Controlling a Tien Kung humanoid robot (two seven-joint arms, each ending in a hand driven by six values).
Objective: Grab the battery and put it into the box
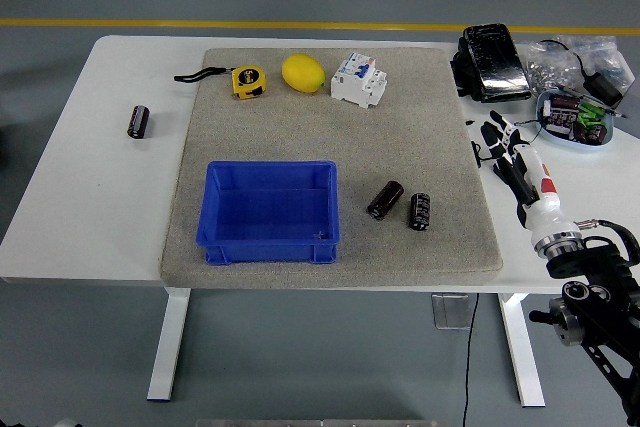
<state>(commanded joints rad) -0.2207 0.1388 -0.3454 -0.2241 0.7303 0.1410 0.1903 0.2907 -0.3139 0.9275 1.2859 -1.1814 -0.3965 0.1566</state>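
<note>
The white table [90, 177] carries a grey felt mat [420, 137] over most of its middle. Toward the near left of the mat sits a blue plastic box [268, 239], open at the top with nothing in it. To the right of the box lie two black cylindrical batteries close together: one [385, 200] tilted on a diagonal, the other [420, 211] just beside it on its right, standing more or less lengthwise toward me. A third black battery [138, 121] lies off the mat on the bare tabletop at the far left, well apart from everything else.

Along the far edge of the mat are a yellow tape measure [248, 81] with a black wrist strap, a lemon [303, 73] next to it, and a white circuit breaker [358, 79] to the right of that.

The robot's right hand [512, 152] is held up over the right edge of the table, off the mat, its white and black fingers stretched out flat and relaxed, holding nothing. It is well apart from the batteries. Beyond it at the far right corner lie a black bag [490, 62] and a small tray of mixed parts [574, 117].
</note>
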